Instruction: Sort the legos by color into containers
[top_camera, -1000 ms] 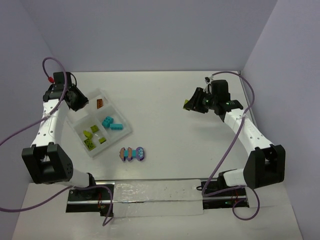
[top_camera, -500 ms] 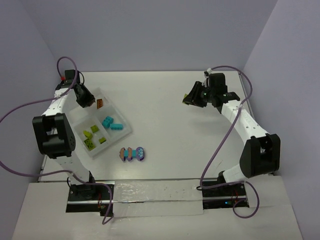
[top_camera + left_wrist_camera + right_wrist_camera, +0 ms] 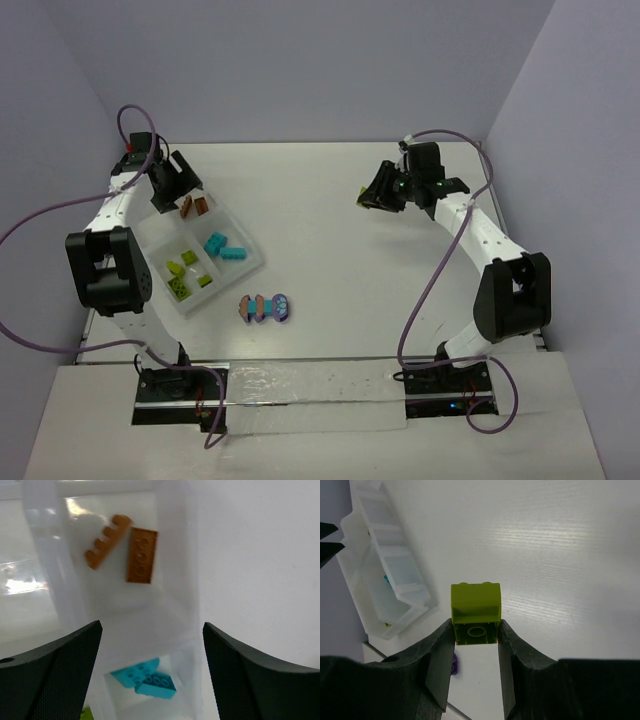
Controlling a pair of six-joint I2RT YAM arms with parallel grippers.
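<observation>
My left gripper (image 3: 179, 191) hangs open over the far corner compartment of the white tray (image 3: 160, 238); nothing sits between its fingers (image 3: 60, 665). Below it lie two orange-brown legos (image 3: 141, 555), also visible from above (image 3: 195, 207). The neighbouring compartment holds turquoise legos (image 3: 222, 247) (image 3: 145, 678), and one nearer compartment holds lime green legos (image 3: 180, 272). A multicoloured cluster (image 3: 265, 308) of turquoise, orange-brown and purple lies on the table in front of the tray. My right gripper (image 3: 368, 197) (image 3: 475, 630) is shut on a lime green lego (image 3: 475, 612), held above the table at the right.
The tray's raised dividers (image 3: 170, 615) stand under the left gripper. In the right wrist view the tray (image 3: 380, 580) lies far off to the left, with a bit of the purple cluster (image 3: 454, 662) beside the finger. Purple cables loop from both arms.
The left gripper has opened over the far compartment, and a second orange-brown lego now lies there. The right gripper has shifted slightly left, still holding the lime lego.
</observation>
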